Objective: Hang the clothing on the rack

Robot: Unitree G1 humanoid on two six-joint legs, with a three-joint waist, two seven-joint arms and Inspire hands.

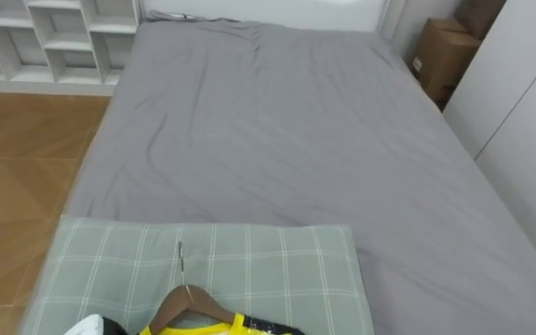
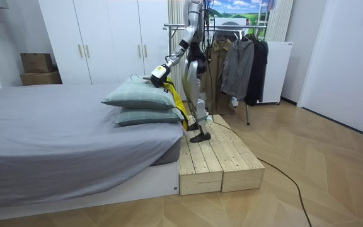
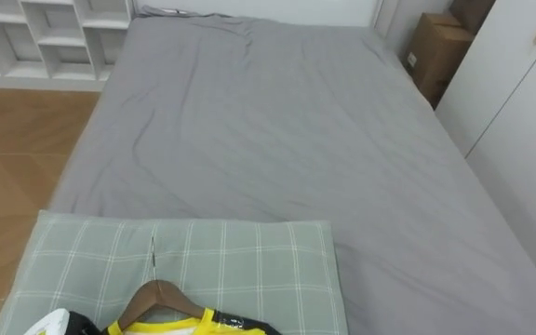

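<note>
Robot: you see it in the room view standing on the wooden platform [image 2: 212,157], at the pillow end of the bed [image 1: 287,140], upper centre of the frame.
Left hand [image 1: 89,326]: it shows at the bottom edge of the eye view, lower left, just beside the yellow garment. In the room view it is stretched out over the top pillow. You cannot tell whether it is clamped on anything.
Yellow garment [image 1: 223,326]: the task's thing is at the bottom centre of the eye view, on the hanger and lying on the pillow. In the room view part of it hangs down past the pillows at the bed's edge.
Hanger [image 1: 186,302]: it is wooden, with its metal hook pointing up the frame across the pillow.
Pillow [image 1: 268,270]: green check, along the bottom of the eye view. The room view shows it stacked on a second pillow [image 2: 147,117].
Clothes rack [image 2: 232,26]: it stands behind the robot at upper centre of the room view and holds dark garments [image 2: 238,66] on its bar.
Cardboard box [image 1: 442,58]: upper right of the eye view, beside the bed. Its flaps are closed, so you cannot see what is in it.
Shelf unit [image 1: 54,37]: white, with open compartments, at upper left.
Wardrobe [image 1: 529,102]: white, on the right edge, with its doors shut.
</note>
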